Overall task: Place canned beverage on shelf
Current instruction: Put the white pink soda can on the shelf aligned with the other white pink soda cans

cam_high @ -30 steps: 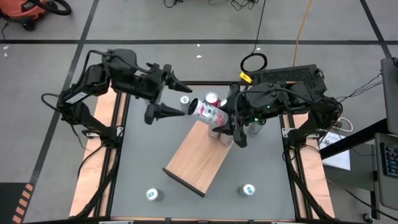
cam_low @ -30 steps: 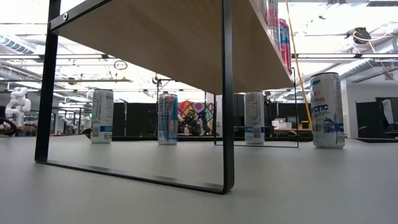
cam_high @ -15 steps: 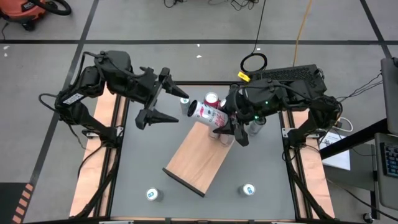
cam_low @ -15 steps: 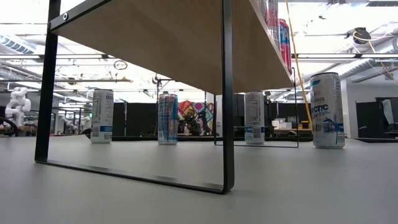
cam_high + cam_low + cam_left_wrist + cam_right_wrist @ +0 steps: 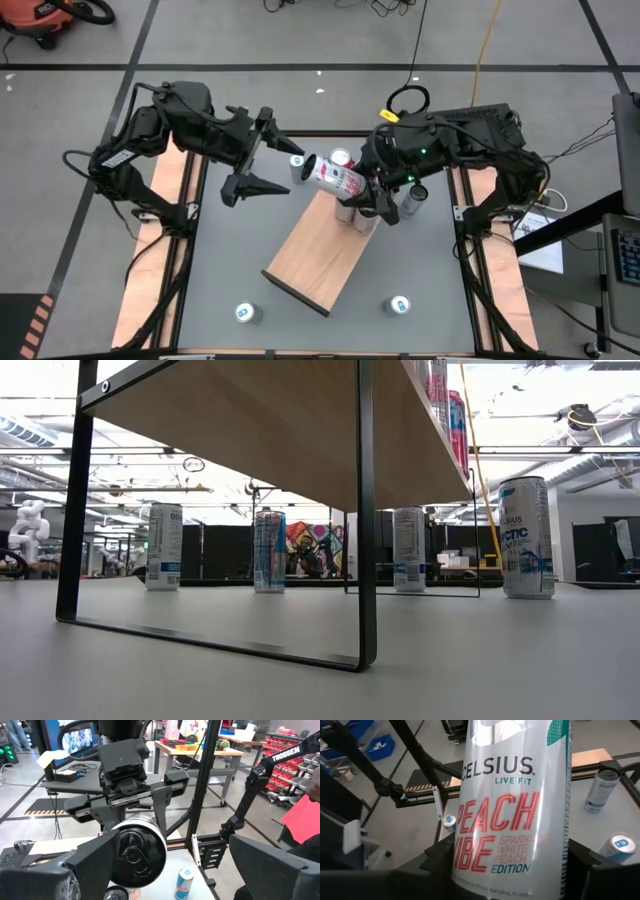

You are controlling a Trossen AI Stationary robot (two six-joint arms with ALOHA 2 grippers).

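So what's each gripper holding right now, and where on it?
Right gripper holds the Peach Vibe can sideways around its body, near one end. Left gripper is open, holding nothing.

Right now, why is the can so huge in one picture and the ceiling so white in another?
In the right wrist view the can sits right in front of the lens, held in the right claw, so it fills the frame and its top is cut off. In the low view the ceiling lights glare, while the shelf underside stays shaded.

The tall white aluminium can [image 5: 512, 805] bore red and teal lettering; the flat light-brown wooden shelf [image 5: 322, 252] had black end strips.
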